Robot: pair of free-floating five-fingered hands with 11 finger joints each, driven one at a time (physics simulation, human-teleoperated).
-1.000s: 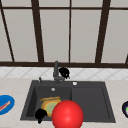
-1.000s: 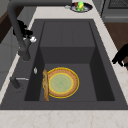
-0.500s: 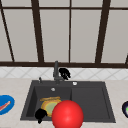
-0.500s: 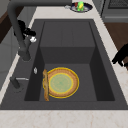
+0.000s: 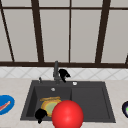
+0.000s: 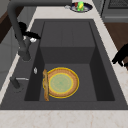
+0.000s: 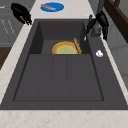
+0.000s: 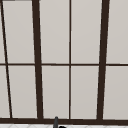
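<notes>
While the right hand (image 5: 64, 74) hangs at the faucet (image 5: 56, 71), its fingers (image 7: 90, 25) are curled loosely beside the spout base — whether they clamp it cannot be told; the faucet stands at the sink's (image 6: 100, 82) back rim, just ahead of those fingers; it is judged rigid, fixed, smooth — grip the column low. The left hand (image 5: 40, 114) hovers at the front rim, fingers drooping.

On my screen, a blue plate (image 5: 6, 98) with a reddish strip on it sits on the counter left of the sink (image 5: 88, 102), and a dark plate (image 6: 87, 8) carrying something green and yellow sits on the counter to its right. I see a big red ball (image 5: 67, 114) over the sink's front edge, a small white knob (image 7: 99, 53) on its back ledge, and a dark-framed window (image 8: 85, 32) behind.
</notes>
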